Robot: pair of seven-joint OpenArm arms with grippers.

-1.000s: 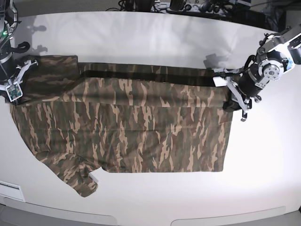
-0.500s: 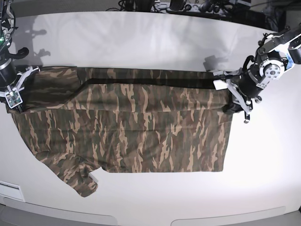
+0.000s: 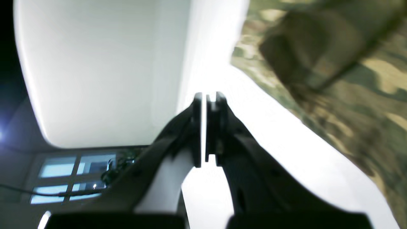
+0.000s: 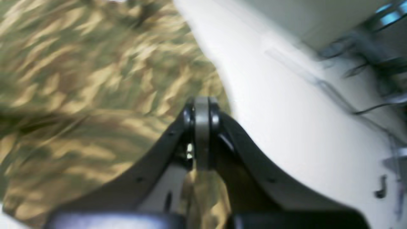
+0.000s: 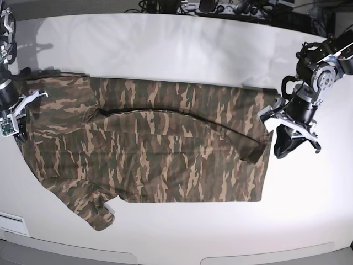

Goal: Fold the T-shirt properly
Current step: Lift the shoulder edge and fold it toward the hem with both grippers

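Base view: both grippers have carried the far edge of the camouflage-print cloth T-shirt toward six o'clock, laying the lengthwise fold; left gripper has let go, fingers together and empty, right gripper has let go too.

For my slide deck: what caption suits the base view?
Camouflage T-shirt spread on a white table, one end effector at each end.

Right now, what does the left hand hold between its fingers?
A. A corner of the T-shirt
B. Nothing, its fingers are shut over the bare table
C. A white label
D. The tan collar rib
B. In the left wrist view the left hand has its fingers pressed together with only the white table showing behind them, and the T-shirt lies off to one side, clear of the fingertips.
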